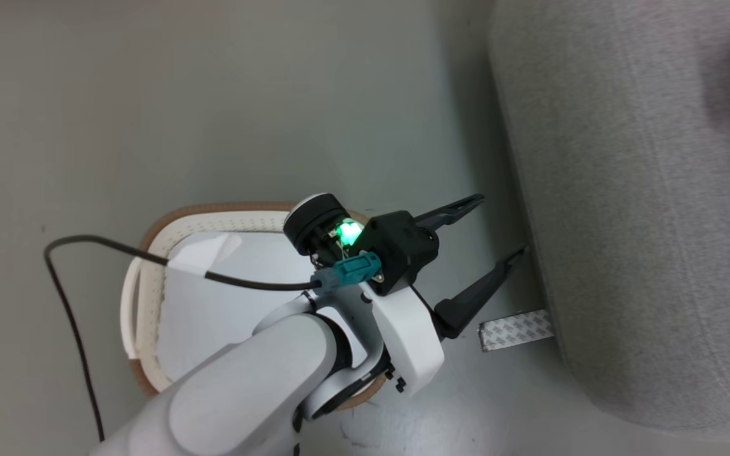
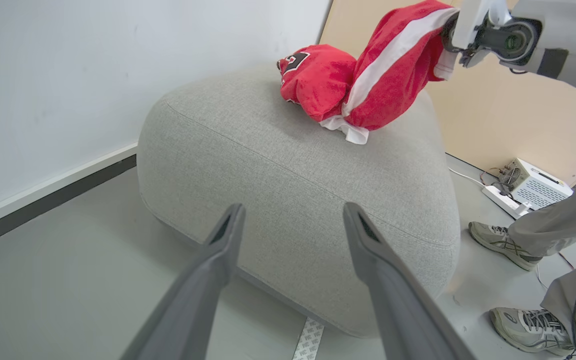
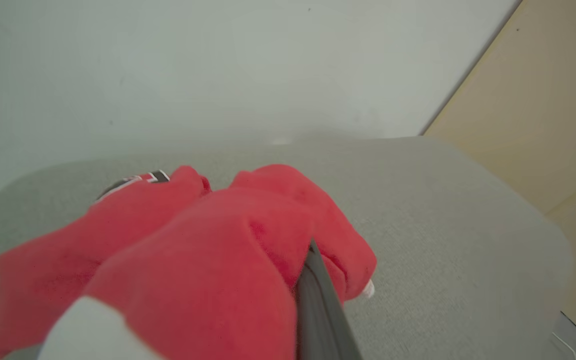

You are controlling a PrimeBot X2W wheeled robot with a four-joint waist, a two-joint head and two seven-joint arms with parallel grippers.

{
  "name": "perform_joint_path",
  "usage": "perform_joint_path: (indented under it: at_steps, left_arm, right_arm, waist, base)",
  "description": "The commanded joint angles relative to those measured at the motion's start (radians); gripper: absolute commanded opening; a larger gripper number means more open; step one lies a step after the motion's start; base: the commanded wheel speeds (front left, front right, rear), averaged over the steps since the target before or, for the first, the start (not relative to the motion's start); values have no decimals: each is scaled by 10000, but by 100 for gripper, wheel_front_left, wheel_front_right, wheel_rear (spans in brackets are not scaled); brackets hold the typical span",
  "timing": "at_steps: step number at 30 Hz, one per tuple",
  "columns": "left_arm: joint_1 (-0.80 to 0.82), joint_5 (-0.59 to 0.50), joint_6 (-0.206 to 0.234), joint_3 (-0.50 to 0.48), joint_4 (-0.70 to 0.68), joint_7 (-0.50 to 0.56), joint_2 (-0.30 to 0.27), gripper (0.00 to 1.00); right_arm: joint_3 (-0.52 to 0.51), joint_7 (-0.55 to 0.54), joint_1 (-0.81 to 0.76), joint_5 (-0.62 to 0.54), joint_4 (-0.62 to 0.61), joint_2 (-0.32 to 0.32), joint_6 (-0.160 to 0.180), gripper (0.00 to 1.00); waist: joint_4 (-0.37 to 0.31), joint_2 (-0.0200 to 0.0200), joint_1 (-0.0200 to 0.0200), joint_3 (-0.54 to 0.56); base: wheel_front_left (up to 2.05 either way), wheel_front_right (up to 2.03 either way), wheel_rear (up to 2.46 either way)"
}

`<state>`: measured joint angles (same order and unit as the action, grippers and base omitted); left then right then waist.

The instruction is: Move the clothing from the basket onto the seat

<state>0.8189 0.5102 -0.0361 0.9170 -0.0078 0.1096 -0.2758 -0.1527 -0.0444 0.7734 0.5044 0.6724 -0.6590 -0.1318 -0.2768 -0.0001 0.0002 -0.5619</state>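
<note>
We hold the clothing (image 2: 393,70) clamped in our right tool (image 3: 313,270), trailing toward seven o'clock in the left wrist view onto the seat (image 2: 293,165), while our left tool (image 2: 293,206) stands wide and empty.

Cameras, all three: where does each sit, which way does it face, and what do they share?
Head view: on the head, looking down at basket, floor, seat edge; left pincer open.
Left wrist view: behind its spread fingers, facing the seat.
Right wrist view: over the seat; right pincer shut on clothing.
Shared: seat and clothing.
</note>
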Motion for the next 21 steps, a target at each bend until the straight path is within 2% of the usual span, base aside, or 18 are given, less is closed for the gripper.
perform_joint_path:
  at_steps: [1,2,4,6,7,8,13,15,21]
  left_arm:
    - [102,-85,18,-8,-29,-28,-64,100]
    - [100,-78,25,-15,-17,-58,-64,100]
    - [69,-56,42,-31,29,-143,-67,100]
    - [-1,-4,39,-21,92,-224,-46,100]
    - [-36,19,47,-23,120,-265,-35,100]
    - [-74,36,50,-22,159,-324,-22,100]
    - [-323,198,75,-26,334,-541,-5,100]
    - [-465,284,83,-33,443,-674,-1,100]
    - [-1058,585,161,-88,722,-1105,-7,100]
  right_arm:
    - [372,-227,-17,-244,262,-101,22,1]
    - [808,-458,13,-350,535,-229,24,19]
    - [1305,-764,156,-424,1103,-398,24,32]
    - [1730,-954,149,-390,1561,-407,24,50]
    - [1870,-992,159,-324,1732,-431,24,71]
    - [2056,-993,144,-304,1866,-465,24,100]
    - [2829,-1043,105,-84,2295,-504,24,100]
    - [3187,-1424,11,123,2438,-390,24,100]
    - [4531,-2607,-785,941,1982,-839,24,100]
  waist:
    - [216,1,-2,-187]
    - [258,1,-2,-203]
    - [322,1,-2,-182]
    - [382,1,-2,-76]
    - [403,1,-2,1]
    - [422,1,-2,95]
    - [386,1,-2,726]
    - [340,1,-2,1071]
    - [243,1,-2,2276]
  base:
    - [0,0,0]
    - [0,0,0]
    - [0,0,0]
    - [0,0,0]
    - [0,0,0]
    - [0,0,0]
    - [0,0,0]
    - [0,0,0]
    - [0,0,0]
